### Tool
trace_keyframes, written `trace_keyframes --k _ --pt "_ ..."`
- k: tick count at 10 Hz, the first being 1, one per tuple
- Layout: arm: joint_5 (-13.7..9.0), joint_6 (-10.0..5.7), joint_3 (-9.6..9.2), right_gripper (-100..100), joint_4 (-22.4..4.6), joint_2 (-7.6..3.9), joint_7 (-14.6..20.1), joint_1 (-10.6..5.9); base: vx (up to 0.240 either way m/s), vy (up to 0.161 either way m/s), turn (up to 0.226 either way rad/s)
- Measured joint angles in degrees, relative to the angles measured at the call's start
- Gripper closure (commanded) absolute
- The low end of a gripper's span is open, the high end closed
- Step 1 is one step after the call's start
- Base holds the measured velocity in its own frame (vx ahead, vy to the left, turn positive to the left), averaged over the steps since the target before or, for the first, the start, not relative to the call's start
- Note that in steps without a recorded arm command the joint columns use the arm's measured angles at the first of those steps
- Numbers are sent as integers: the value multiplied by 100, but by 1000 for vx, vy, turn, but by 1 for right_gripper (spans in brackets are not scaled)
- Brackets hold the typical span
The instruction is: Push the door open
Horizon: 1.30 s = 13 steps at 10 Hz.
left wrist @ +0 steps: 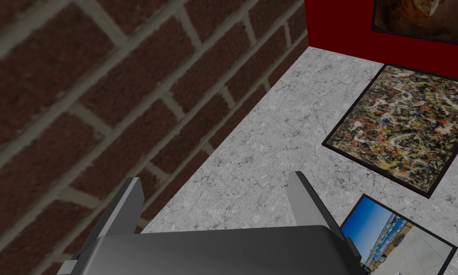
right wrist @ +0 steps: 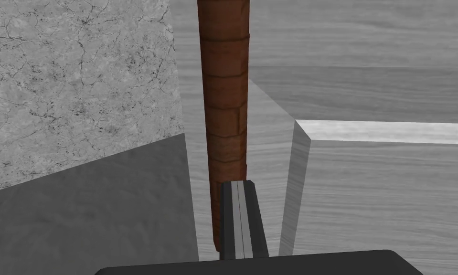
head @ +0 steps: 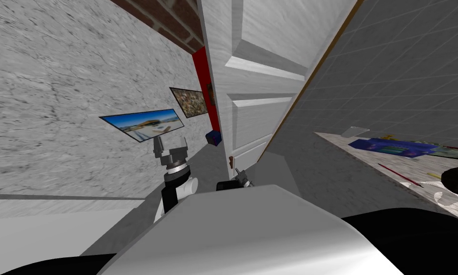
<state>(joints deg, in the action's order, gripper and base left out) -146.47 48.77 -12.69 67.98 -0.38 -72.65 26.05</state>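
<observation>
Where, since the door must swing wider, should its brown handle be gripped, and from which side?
Likely near the handle end closest to the right gripper, across its narrow width, coming from in front, square to the door face: a slim straight bar on the door. Open the shut jaws first.

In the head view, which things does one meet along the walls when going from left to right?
Blue sky picture → speckled abstract picture → red wall strip → white panelled door → grey tiled wall.
</observation>
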Motion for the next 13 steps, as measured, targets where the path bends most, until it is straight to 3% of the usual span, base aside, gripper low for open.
trace_keyframes --k 1,3,5,6,7,10,13 --pt "0 0 0 -100 0 0 0 0 -77 35 -53" --pt "-236 52 -11 -100 44 -146 -98 125 -146 19 -55" --pt "-470 144 -5 -100 40 -132 -210 230 -128 15 -38" --pt "-572 175 -5 -100 54 -68 -249 282 -54 9 -10" --pt "-584 183 -6 -100 54 -60 -259 289 104 48 12" --pt "-550 160 37 -100 -11 -186 -260 193 179 67 4" --pt "-504 95 76 -100 -13 -103 -238 100 234 106 6"
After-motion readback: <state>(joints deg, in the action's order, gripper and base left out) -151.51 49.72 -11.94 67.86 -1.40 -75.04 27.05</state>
